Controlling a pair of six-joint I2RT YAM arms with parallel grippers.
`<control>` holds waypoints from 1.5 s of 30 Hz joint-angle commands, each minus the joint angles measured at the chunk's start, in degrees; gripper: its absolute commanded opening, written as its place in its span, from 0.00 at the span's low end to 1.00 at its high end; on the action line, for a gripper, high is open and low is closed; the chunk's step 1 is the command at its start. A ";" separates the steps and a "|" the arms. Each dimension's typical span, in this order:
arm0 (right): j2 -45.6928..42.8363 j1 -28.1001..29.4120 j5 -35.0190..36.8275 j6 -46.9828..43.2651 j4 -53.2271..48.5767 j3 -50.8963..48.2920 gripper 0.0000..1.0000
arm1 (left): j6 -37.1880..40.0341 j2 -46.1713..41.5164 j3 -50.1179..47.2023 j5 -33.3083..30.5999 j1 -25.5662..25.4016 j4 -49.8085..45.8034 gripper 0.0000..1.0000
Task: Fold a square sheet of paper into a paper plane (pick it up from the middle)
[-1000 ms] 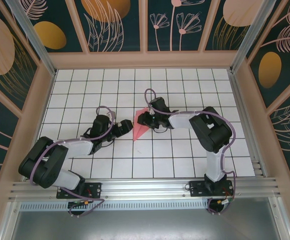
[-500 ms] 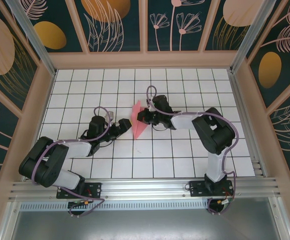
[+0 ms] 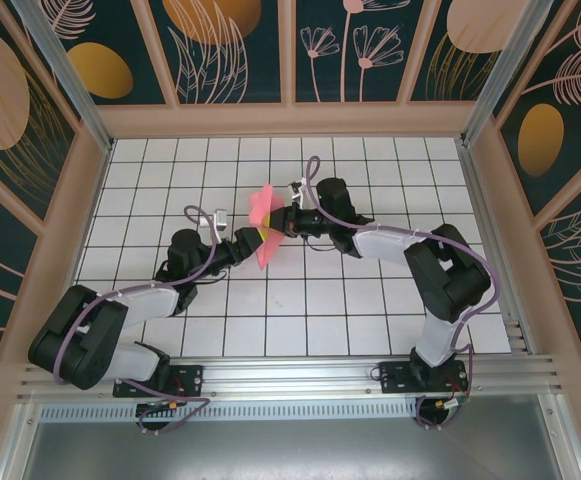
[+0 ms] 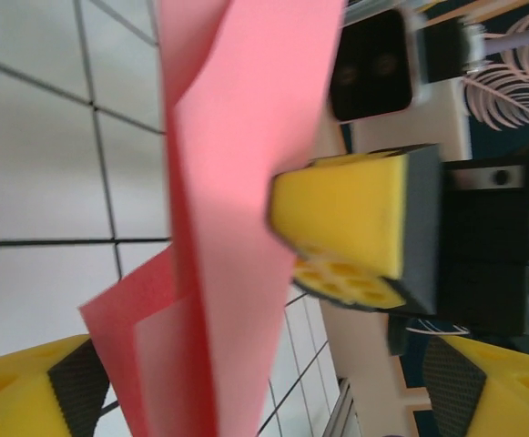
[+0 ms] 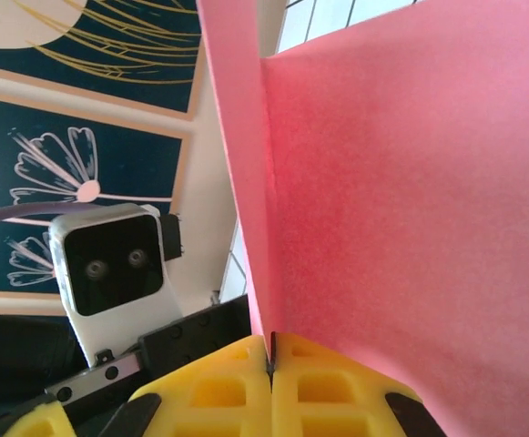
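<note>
Between left tool (image 3: 248,240) and right tool (image 3: 278,224), thin creased salmon-pink paper plane (image 3: 264,253)

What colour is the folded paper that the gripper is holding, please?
Salmon pink, plain with no pattern; the paper shows best in the right wrist view.

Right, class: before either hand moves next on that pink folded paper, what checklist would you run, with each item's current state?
1. Right hand pinching the paper plane: ok, pads shut on it.
2. Left hand open around the paper: ok, fingers apart either side.
3. Hands clear of each other: ok, gap seen from left wrist.
4. Paper clear of the table: ok, held up in the air.
5. Folds even and crisp: cannot tell.
</note>
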 commanded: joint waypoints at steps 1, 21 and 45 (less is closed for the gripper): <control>-2.77 -0.66 -4.09 3.80 6.00 -1.45 0.05 | -1.59 -1.40 -0.76 1.28 0.30 6.05 0.85; -4.27 -1.97 -3.38 4.19 4.15 -2.24 0.12 | -1.58 -1.52 -0.15 0.48 0.30 6.40 0.14; -20.67 -3.97 40.29 -9.94 -30.11 -7.85 0.64 | 33.02 6.01 30.90 -69.54 -9.42 -72.77 0.13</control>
